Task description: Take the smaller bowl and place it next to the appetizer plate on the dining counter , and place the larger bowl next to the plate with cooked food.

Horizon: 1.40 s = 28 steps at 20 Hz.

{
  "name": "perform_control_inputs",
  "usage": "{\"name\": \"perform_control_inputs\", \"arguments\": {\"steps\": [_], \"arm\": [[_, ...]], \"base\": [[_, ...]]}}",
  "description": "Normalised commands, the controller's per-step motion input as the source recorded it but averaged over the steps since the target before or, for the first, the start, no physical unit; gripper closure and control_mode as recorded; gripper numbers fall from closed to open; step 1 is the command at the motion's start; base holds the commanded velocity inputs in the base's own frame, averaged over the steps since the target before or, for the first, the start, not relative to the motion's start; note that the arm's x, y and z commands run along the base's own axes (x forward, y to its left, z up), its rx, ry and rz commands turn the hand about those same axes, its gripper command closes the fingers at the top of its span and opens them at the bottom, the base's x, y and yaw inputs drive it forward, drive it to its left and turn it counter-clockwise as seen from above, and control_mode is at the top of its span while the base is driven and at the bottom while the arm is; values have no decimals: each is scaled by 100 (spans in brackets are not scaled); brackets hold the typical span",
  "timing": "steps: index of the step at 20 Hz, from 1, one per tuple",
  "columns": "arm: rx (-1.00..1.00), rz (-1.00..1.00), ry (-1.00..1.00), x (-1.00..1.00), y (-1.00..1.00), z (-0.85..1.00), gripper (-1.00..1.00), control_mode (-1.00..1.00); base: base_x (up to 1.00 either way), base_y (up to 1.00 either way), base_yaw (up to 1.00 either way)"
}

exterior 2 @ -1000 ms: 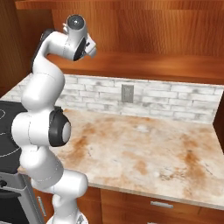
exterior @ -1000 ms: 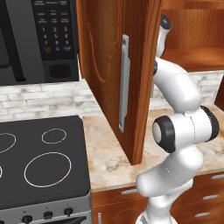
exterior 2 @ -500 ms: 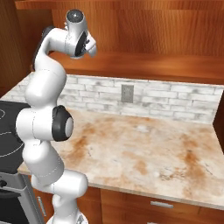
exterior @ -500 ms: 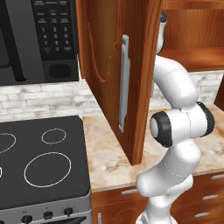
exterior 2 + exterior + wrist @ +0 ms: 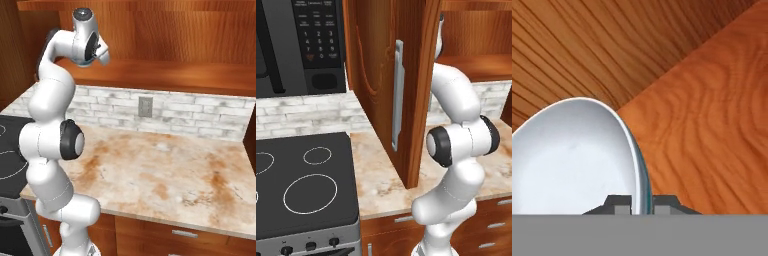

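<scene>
Gripping the bowl (image 5: 572, 160) rim inside the cabinet (image 5: 712, 125), our gripper (image 5: 642, 202) is pinched shut on it; carrying, both placements and the larger bowl remain.

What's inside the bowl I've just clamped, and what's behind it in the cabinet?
Hand view: the bowl is plain white inside, nothing in it, the tool shut on its rim. Behind it only wood cabinet panels show; the bowl itself hides whatever sits on its far side.

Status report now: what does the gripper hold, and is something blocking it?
Gripper shut on the smaller bowl, fingers pinching its rim. Bowl inside the wooden cabinet. Open cabinet door stands beside the arm; nothing else close.
</scene>
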Motion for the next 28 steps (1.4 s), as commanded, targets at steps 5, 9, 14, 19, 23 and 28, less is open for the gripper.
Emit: {"name": "perform_control_inputs", "arguments": {"steps": [5,9,14,19,23,28], "arm": [[0,-3,-5,-93,-24,-7,100,-100],[2,-9,0,-100,-57,0,100,-100],[1,-4,0,-100,-36,2,100,-100],[0,0,-9,-100,-3,11,100,-100],[0,0,-11,-100,-7,0,100,-100],[0,0,-5,-95,-13,0,100,-100]], "base": [[0,0,0],[0,0,0],[0,0,0],[0,0,0],[0,0,0],[0,0,0]]}}
